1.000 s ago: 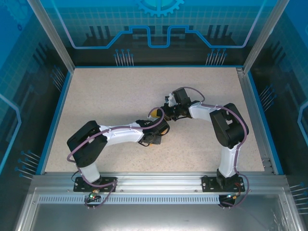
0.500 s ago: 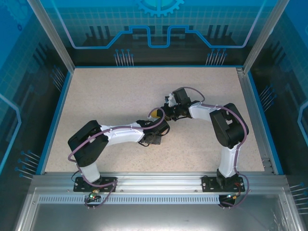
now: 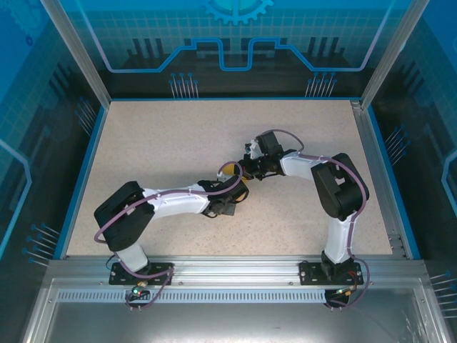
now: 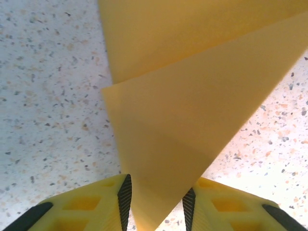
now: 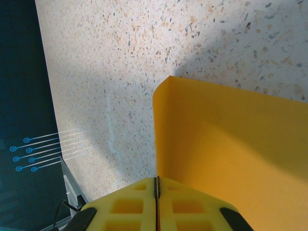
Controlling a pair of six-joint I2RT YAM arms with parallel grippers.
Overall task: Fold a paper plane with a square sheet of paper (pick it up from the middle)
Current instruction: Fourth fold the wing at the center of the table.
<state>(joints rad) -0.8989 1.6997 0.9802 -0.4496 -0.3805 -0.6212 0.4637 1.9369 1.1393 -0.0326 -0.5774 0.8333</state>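
Orange-yellow sheet of paper [image 3: 228,168], creased into overlapping triangular flaps, near the middle of the speckled table [image 3: 157,143], well apart from all four edges and partly raised off the surface between the two arms.

Right gripper [image 3: 244,169]: pads pressed together, pinching one straight edge of the sheet; in the right wrist view, flap [image 5: 231,159] rising from the seam between the closed pads [image 5: 156,185].

Left gripper [image 3: 231,183]: jaws spread, with the pointed tip of a flap [image 4: 192,120] lying in the gap between the pads [image 4: 156,199]; contact between pads and paper impossible to tell.

Step in hand, by judgement: setting or sharpening a diagonal fold on the way to the dart shape, with much of the folding not yet done.

For a clean result:
- Anchor with the right pinch, without tugging.
- Square the left pads to the tip before closing, then close gently to avoid crumpling the point.
- Line up the upper flap's edge with the layer beneath before pressing.
- Press from the tip outward along the crease.
- Avoid drawing the two grippers apart, for fear of tearing or slipping thin paper.
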